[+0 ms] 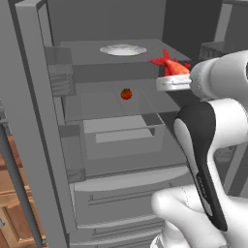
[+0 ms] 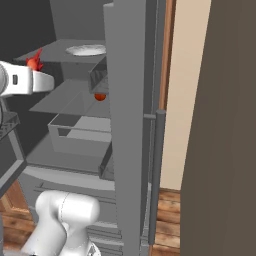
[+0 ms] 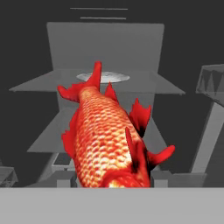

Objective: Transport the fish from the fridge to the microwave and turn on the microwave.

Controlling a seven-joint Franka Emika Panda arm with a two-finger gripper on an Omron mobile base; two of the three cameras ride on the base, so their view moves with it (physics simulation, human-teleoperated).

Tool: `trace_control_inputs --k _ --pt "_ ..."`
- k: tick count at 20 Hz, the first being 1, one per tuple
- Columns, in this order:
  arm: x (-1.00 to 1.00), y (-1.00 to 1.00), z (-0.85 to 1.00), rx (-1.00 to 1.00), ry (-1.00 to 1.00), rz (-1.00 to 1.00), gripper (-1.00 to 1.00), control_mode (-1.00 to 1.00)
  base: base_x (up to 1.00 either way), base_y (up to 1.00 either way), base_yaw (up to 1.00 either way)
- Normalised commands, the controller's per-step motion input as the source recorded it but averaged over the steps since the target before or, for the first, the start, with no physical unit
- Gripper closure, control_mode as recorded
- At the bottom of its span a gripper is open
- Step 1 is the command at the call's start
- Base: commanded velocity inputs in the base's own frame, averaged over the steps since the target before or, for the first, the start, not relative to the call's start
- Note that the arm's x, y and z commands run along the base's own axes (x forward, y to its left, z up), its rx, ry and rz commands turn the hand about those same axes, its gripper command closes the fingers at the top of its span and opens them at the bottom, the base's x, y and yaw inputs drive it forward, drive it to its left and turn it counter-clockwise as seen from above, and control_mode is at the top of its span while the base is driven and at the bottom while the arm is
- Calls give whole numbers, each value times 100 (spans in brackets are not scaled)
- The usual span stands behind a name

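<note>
Red-orange scaly fish (image 3: 107, 140) in hand (image 1: 167, 83), grey fridge (image 1: 111, 160) shelves

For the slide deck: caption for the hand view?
Red-orange fish held lengthwise ahead of the hand, open fridge shelves and a plate behind.

fish (image 3: 107, 140): red-orange, scaly, lengthwise | fridge (image 1: 97, 145): grey, open, shelves visible

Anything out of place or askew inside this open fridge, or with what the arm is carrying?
Nothing looks spilled or damaged. The fish sits in the gripper, clear of the fridge shelves. Inside, a white plate lies flat on the upper shelf and a tomato sits alone on the shelf below. The clear drawer is closed.
</note>
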Motion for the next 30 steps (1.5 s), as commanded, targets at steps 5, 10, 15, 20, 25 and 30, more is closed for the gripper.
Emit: trace_control_inputs --k 5,10,15,20,25,30 --pt "-23 -14 -5 0 0 0 100 -100 0 0 0" --pt "-15 -16 -12 0 0 0 100 -100 0 0 0" --pt "-6 -18 -16 0 0 0 100 -100 0 0 0" --pt "-2 -14 -17 0 0 0 100 -100 0 0 0" --pt "-3 -2 -10 0 0 0 100 -100 0 0 0" --pt "-13 0 0 0 0 0 100 -100 0 0 0"
